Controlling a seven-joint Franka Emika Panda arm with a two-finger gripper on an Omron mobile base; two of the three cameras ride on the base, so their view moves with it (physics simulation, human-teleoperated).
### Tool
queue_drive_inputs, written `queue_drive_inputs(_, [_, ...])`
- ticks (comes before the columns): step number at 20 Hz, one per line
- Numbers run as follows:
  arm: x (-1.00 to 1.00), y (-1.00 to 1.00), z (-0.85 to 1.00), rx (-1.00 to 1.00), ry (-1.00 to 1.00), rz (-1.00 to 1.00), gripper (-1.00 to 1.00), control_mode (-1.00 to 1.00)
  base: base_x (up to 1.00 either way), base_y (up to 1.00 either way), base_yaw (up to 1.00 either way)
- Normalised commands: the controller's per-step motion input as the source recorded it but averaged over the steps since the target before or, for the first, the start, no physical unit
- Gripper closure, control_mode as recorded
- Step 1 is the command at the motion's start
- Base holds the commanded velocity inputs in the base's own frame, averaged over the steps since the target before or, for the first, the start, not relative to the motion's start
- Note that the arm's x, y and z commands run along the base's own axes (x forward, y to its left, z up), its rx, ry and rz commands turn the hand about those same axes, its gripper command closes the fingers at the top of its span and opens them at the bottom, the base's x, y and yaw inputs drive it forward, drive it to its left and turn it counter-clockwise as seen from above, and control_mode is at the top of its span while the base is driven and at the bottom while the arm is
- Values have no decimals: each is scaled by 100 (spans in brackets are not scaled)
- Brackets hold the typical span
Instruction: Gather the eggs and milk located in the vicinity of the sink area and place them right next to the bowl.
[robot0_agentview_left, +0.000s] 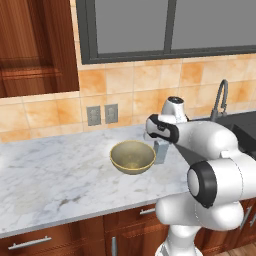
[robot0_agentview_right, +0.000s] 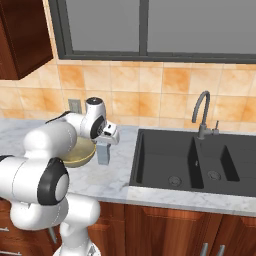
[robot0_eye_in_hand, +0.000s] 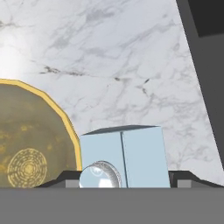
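Right now the gripper (robot0_agentview_right: 103, 146) is setting the milk (robot0_eye_in_hand: 124, 156) upright on the marble tabletop (robot0_agentview_left: 55, 175), just beside the bowl (robot0_agentview_left: 132, 156); its jaws are pinching the carton. Releasing well probably means spreading them only once the base is resting flat.

The counter (robot0_agentview_left: 50, 170) is polished white marble with grey veins. The bowl (robot0_agentview_left: 132, 156) looks dull, matt olive-gold. The milk (robot0_eye_in_hand: 124, 156) is a smooth pale carton with a shiny silver cap. The sink (robot0_agentview_right: 165, 160) is matt black, the faucet (robot0_agentview_right: 201, 112) grey metal, the cabinets (robot0_agentview_left: 30, 45) glossy wood.
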Motion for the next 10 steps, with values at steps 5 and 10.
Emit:
queue_drive_inputs(5, [0,0,-8,0,0,0,100,-100,0,0,0])
queue_drive_inputs(10, [0,0,0,0,0,0,-100,-100,0,0,0])
